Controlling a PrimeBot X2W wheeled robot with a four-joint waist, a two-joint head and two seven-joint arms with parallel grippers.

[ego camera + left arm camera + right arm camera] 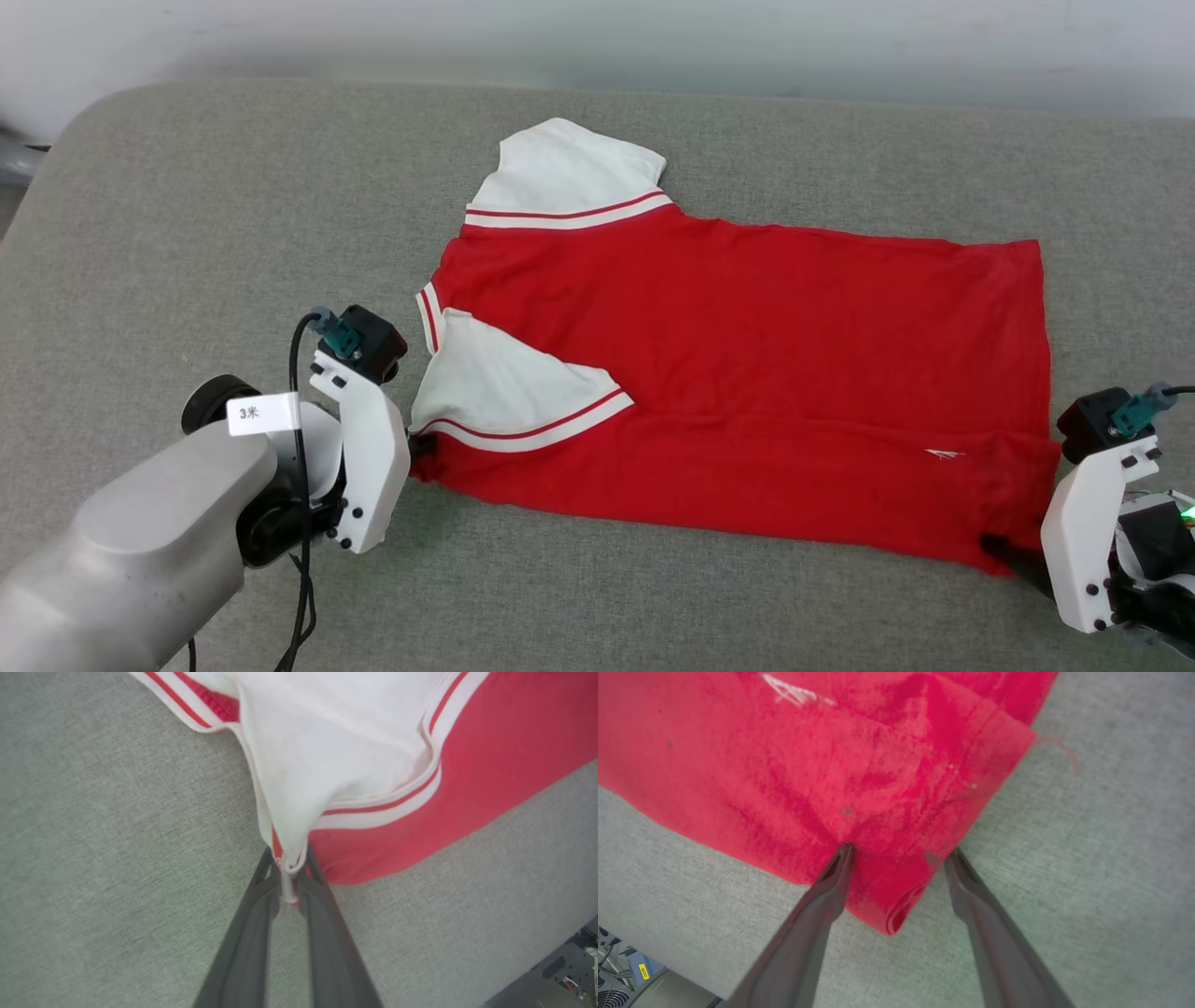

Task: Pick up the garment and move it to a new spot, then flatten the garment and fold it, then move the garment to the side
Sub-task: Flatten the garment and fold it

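Observation:
The garment (747, 373), a bright red T-shirt with white sleeves and striped trim, lies spread across the grey surface, its near long edge folded over. My left gripper (417, 446) is shut on the garment's near left corner; in the left wrist view the gripper (289, 868) has both fingers pinching white and red cloth (327, 765). My right gripper (1004, 551) is open at the near right corner. In the right wrist view, that gripper (899, 851) has its fingers standing wide apart, with the folded red hem corner (887, 905) lying between them.
The grey fabric-covered table (233, 205) reaches to a pale wall at the back, with a rounded corner at far left. Bare cloth lies left of the garment and along the near edge. Machine parts (626, 975) show past the table's edge.

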